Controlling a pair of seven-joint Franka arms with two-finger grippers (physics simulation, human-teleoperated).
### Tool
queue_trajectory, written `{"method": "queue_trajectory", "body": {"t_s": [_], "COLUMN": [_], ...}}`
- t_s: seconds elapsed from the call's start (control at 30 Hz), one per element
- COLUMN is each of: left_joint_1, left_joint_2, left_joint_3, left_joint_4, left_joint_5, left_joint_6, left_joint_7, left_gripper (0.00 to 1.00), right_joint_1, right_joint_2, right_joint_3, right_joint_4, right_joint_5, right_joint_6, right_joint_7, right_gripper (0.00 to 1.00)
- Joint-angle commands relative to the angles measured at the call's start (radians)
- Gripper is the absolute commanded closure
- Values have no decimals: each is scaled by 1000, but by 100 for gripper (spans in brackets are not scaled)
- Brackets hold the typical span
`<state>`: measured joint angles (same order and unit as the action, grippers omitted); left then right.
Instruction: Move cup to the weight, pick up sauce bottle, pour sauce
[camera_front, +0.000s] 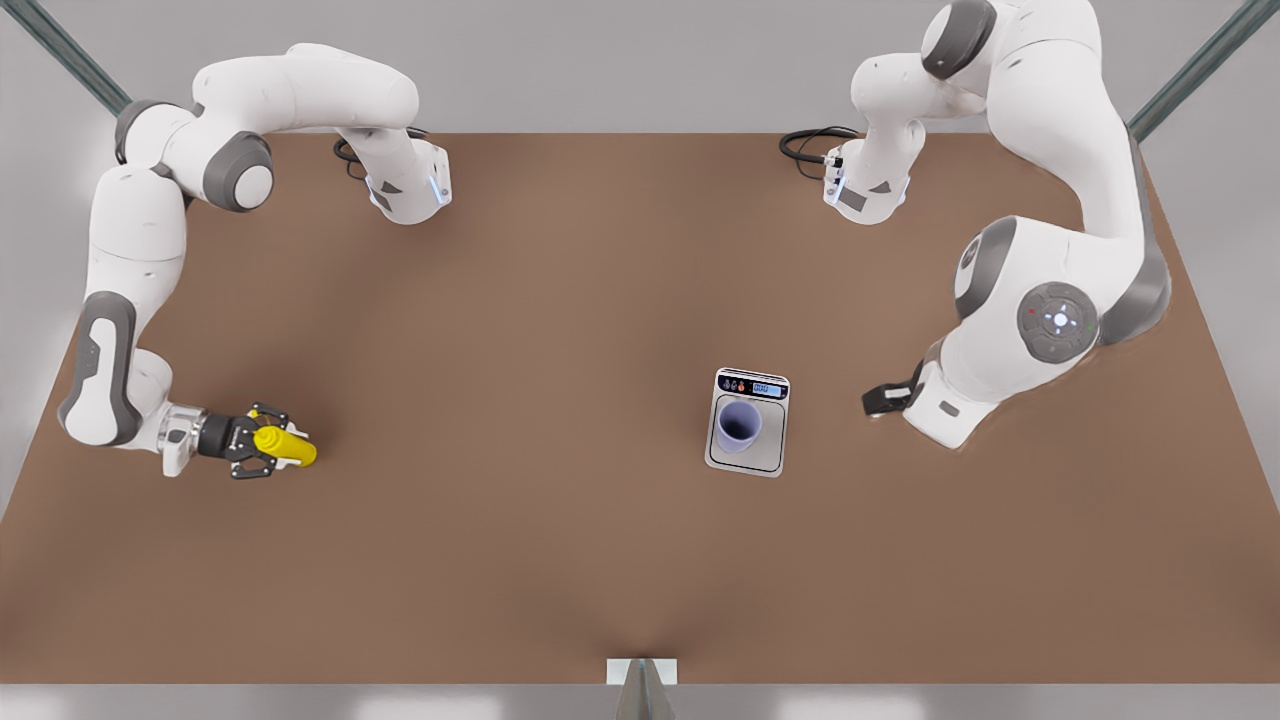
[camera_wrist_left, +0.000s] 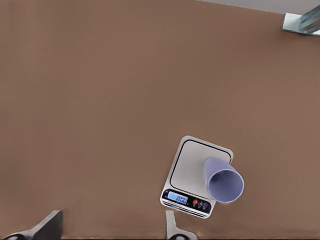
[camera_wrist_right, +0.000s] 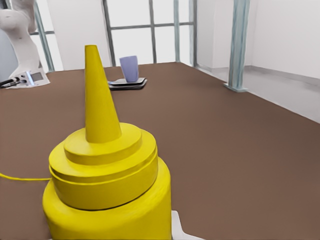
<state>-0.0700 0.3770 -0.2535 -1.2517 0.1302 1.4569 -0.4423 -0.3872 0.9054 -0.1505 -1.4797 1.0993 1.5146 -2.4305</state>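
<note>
The right gripper (camera_front: 262, 446) pinches the sauce bottle (camera_front: 284, 446) around its body, low over the desk (camera_front: 500, 350); light and squeezable, so gentle grip. The cup (camera_front: 739, 425) stands on the weight (camera_front: 747, 458). The left gripper (camera_front: 885, 398) waits spread, nearby.

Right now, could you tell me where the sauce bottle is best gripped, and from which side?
Probably around its cylindrical body, below the stepped cap and thin nozzle. The sauce bottle stands upright, so a level approach from the side suits it; the right gripper sits there at the front view's left.
</note>
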Motion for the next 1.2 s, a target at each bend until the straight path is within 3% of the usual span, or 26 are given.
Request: {"method": "queue_trajectory", "body": {"t_s": [0.0,0.1,0.17,0.23,0.47,0.57,0.97,1.17], "left_joint_1": [-103,-83,-76,-80,-31,-14,41,41], "left_joint_2": [-76,-61,-52,-55,-66,-66,-70,-66], "left_joint_3": [120,122,122,99,92,36,34,33], "left_joint_4": [-83,-60,-69,-69,-63,-68,-68,-69], "left_joint_5": [40,-7,-20,-24,-81,-83,-101,-101], "left_joint_6": [-243,-225,-210,-217,-233,-273,-297,-293], "left_joint_7": [363,330,332,330,341,338,343,343], "left_gripper": [0,0,0,0,0,0,0,0], "right_joint_1": [11,137,260,388,815,906,1163,1223], "right_joint_2": [-5,-80,-106,-169,-180,-168,-17,125], "right_joint_3": [0,-15,-17,-18,-20,-17,-15,-26], "right_joint_4": [12,90,249,288,407,406,406,582], "right_joint_5": [4,-35,-217,-409,-1000,-1021,-1168,-1170], "right_joint_6": [-4,-5,-7,9,72,88,320,314], "right_joint_7": [21,178,396,566,1194,1447,2056,2171], "right_gripper": [47,47,46,46,46,46,46,46]}}
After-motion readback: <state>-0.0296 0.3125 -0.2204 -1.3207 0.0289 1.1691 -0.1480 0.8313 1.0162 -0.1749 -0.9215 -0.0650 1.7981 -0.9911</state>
